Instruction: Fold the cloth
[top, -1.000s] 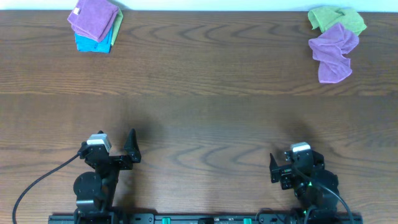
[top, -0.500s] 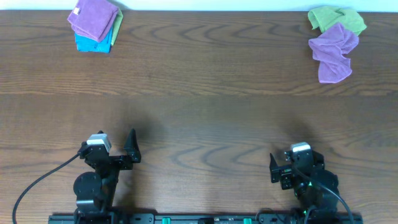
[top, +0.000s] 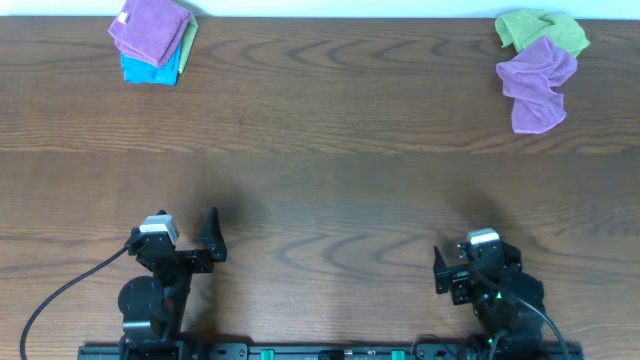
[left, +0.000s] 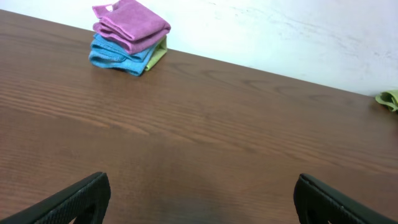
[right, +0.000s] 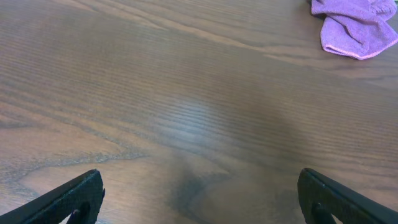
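Note:
A crumpled purple cloth (top: 538, 82) lies at the far right of the table, touching a crumpled green cloth (top: 540, 28) behind it. The purple cloth also shows at the top right of the right wrist view (right: 357, 25). My left gripper (top: 208, 243) is open and empty at the near left, low over bare wood (left: 199, 199). My right gripper (top: 443, 272) is open and empty at the near right, also over bare wood (right: 199, 199). Both are far from the cloths.
A folded stack (top: 152, 40) of purple, blue and green cloths sits at the far left corner, also in the left wrist view (left: 130, 34). The wooden table (top: 330, 150) ends at a white wall behind. A green cloth's edge (left: 390, 98) shows far right.

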